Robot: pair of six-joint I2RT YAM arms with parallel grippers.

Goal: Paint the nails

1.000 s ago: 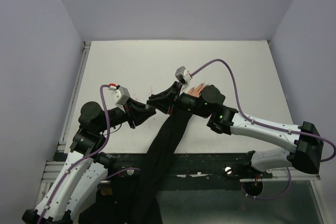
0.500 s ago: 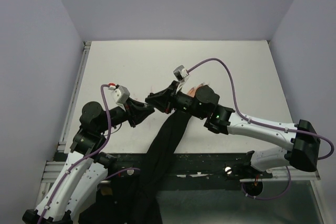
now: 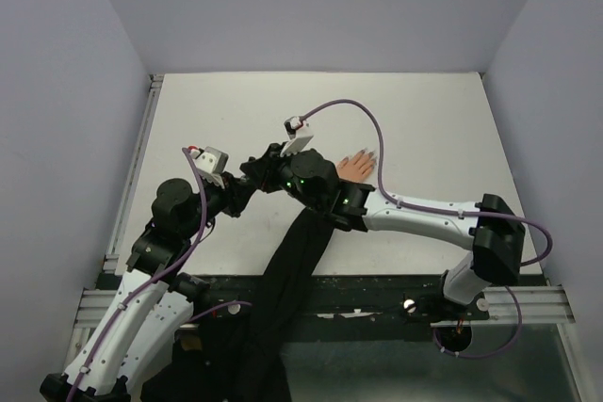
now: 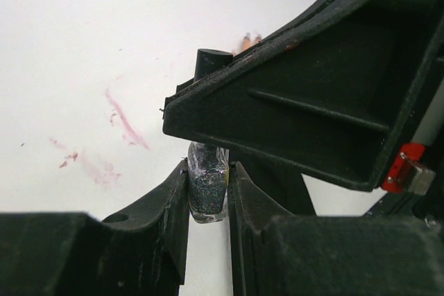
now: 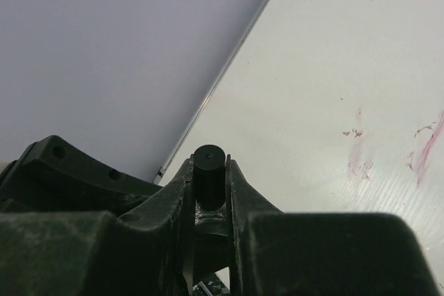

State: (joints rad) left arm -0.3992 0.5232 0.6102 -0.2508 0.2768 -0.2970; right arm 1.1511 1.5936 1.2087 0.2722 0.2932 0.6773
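A small dark glittery bottle [image 4: 207, 190] is pinched in my left gripper [image 4: 208, 171], which is shut on it above the table. My right gripper [image 5: 208, 166] is shut on the bottle's black cap [image 5: 208, 170], right on top of the bottle. In the top view both grippers, left [image 3: 243, 187] and right [image 3: 260, 172], meet left of centre. The pale peach fake hand [image 3: 357, 167] lies uncovered to their right, its long black sleeve [image 3: 297, 256] trailing off the near edge. The nails [image 3: 373, 157] are tiny and far from both grippers.
Red paint streaks mark the white table [image 3: 433, 120], seen in the left wrist view [image 4: 125, 120] and right wrist view [image 5: 424, 147]. A raised rail [image 3: 141, 148] borders the table's left side. The right arm's purple cable [image 3: 344, 106] arches over the fake hand.
My right arm has swung left off the fake hand and kept the cap on the bottle in my left gripper. The hand is now uncovered. My left gripper has shifted slightly.
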